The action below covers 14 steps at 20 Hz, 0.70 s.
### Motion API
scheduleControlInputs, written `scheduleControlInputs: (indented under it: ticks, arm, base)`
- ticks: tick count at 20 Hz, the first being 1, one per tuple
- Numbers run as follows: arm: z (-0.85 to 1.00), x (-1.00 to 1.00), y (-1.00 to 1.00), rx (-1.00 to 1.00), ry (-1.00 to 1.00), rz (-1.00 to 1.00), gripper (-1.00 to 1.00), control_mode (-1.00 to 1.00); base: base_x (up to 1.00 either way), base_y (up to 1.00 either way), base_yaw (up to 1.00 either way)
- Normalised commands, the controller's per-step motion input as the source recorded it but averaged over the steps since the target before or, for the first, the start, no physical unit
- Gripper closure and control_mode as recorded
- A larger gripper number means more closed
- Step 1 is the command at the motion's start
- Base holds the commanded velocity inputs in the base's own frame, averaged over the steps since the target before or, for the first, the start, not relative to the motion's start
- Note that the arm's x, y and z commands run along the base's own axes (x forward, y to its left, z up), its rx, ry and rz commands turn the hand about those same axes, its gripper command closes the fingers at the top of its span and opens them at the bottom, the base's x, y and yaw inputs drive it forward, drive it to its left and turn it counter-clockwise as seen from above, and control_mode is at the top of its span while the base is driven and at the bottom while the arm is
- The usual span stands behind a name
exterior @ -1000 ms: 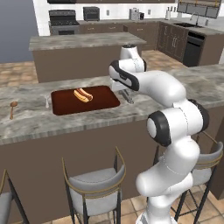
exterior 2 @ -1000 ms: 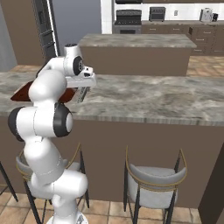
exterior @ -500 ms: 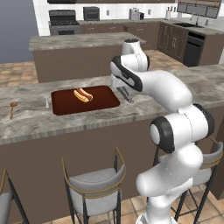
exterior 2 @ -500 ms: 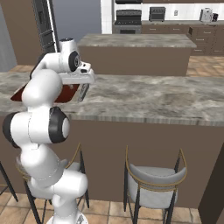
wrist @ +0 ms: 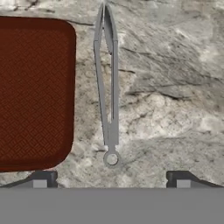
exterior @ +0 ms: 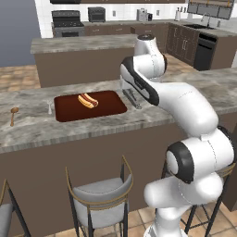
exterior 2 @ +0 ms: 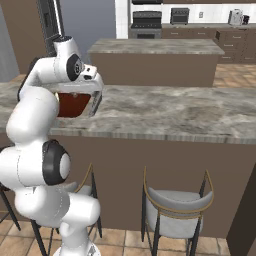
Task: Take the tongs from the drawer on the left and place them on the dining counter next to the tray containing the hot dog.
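**Hand view: tongs laid beside the tray, pincer spread wide and empty**

Hand view is looked down through onto the tongs (wrist: pixel 108 92), which are seen lying flat on the marbled slab of the dining counter (wrist: pixel 175 87). Their two slim grey arms run nearly parallel, meeting at the top of the frame, and a small ring is seen at the near end. They lie just beside the edge of the dark reddish-brown tray (wrist: pixel 30 92), apart from it by a narrow strip of stone (no contact between the two is seen). The gripper (wrist: pixel 112 177) is held above the near end of the tongs with its two dark fingertips (wrist: pixel 43 177) set far apart at the bottom of the frame; nothing is gripped between them.

From the left base view, the tongs (exterior: pixel 132 98) are seen on the counter to the right of the tray (exterior: pixel 109 107), partly behind the white arm. The hot dog (exterior: pixel 88 100) rests on the tray, towards its far side. Further left on the same dining counter (exterior: pixel 69 132), a brown wooden spoon (exterior: pixel 13 114) and a tiny silver utensil (exterior: pixel 50 107) are seen, the latter just beside the tray's left edge.

From the right base view, the gripper (exterior 2: pixel 95 102) is seen pointing downward over the counter's near left part, with the tray (exterior 2: pixel 75 104) showing behind it.
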Motion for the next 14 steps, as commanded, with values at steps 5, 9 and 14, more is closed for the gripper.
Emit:
scheduleControlInputs:
  ticks: [5, 9, 14]
  arm:
    - [0.32, -0.54, -0.01, 0.0, -0.27, 0.0, -1.0, -1.0]
    - [0.11, -0.48, -0.03, 0.0, -0.22, 0.0, -1.0, -1.0]
    - [0.06, -0.59, -0.08, 0.0, -0.21, 0.01, -1.0, -1.0]
  base:
    - [0.0, 0.0, 0.0]
    - [0.0, 0.0, 0.0]
    - [0.0, 0.0, 0.0]
